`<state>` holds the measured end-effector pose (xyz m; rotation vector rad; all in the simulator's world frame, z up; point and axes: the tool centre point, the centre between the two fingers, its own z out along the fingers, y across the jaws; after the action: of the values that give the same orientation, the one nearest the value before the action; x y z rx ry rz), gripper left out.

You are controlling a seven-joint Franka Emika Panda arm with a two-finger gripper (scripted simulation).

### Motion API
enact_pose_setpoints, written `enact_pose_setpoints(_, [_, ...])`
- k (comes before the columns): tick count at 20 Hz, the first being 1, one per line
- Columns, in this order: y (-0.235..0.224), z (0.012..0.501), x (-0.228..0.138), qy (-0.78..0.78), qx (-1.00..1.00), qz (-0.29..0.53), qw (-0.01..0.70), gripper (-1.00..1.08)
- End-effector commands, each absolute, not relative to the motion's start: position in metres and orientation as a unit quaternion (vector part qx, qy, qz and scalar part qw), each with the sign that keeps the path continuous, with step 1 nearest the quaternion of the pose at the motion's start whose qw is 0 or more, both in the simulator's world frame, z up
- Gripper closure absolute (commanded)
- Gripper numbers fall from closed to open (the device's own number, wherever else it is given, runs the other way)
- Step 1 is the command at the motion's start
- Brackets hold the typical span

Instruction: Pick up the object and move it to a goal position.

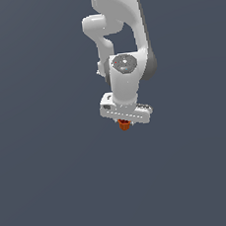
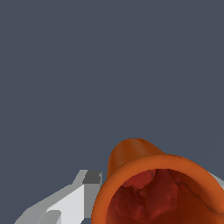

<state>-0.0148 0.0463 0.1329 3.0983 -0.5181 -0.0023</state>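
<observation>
The orange-red tapered cup (image 1: 124, 125) shows just below my white gripper (image 1: 124, 123) in the exterior view, only part of it visible under the hand. In the wrist view the cup (image 2: 144, 175) fills the near part of the picture, its hollow round mouth towards the camera. One grey-white finger (image 2: 74, 197) lies against the cup's side; the other finger is almost hidden behind the cup's rim. The gripper is shut on the cup.
The white arm (image 1: 124, 39) comes down from the top of the exterior view. Around it is only a plain dark grey-blue ground (image 1: 53, 181), with no other objects in view.
</observation>
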Motion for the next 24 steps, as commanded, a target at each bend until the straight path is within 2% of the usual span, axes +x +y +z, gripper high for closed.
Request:
enact_pose_setpoints(1, [0.063, 0.156, -0.026, -0.165, 0.986, 0.000, 0.000, 1.08])
enact_pose_setpoints(15, [0.158, 0.284, -0.084, -0.165, 0.986, 0.001, 0.001, 1.08])
enact_pose_setpoints(24, [0.197, 0.335, -0.105, -0.165, 0.986, 0.000, 0.001, 1.08])
